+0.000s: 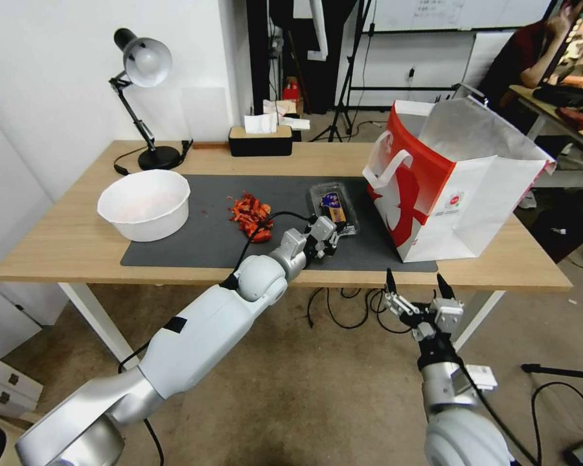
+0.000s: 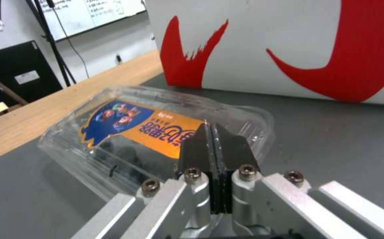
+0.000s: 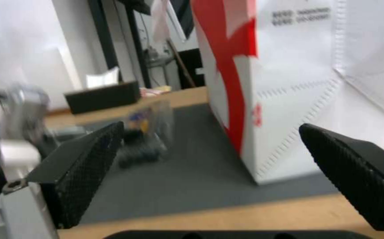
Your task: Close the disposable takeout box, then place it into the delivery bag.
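The disposable takeout box lies on the grey mat just left of the delivery bag, its labelled lid down over dark berries. My left gripper is at the box's near end, shut. In the left wrist view its fingertips are pressed together over the near edge of the clear box, with nothing visible between them, and the bag stands behind. My right gripper hangs open in front of the table edge, facing the bag and the box.
A white bowl sits at the mat's left, and a pile of red pieces lies mid-mat. A desk lamp and a tissue box stand at the back. The bag's mouth is open upward. Cables trail under the table.
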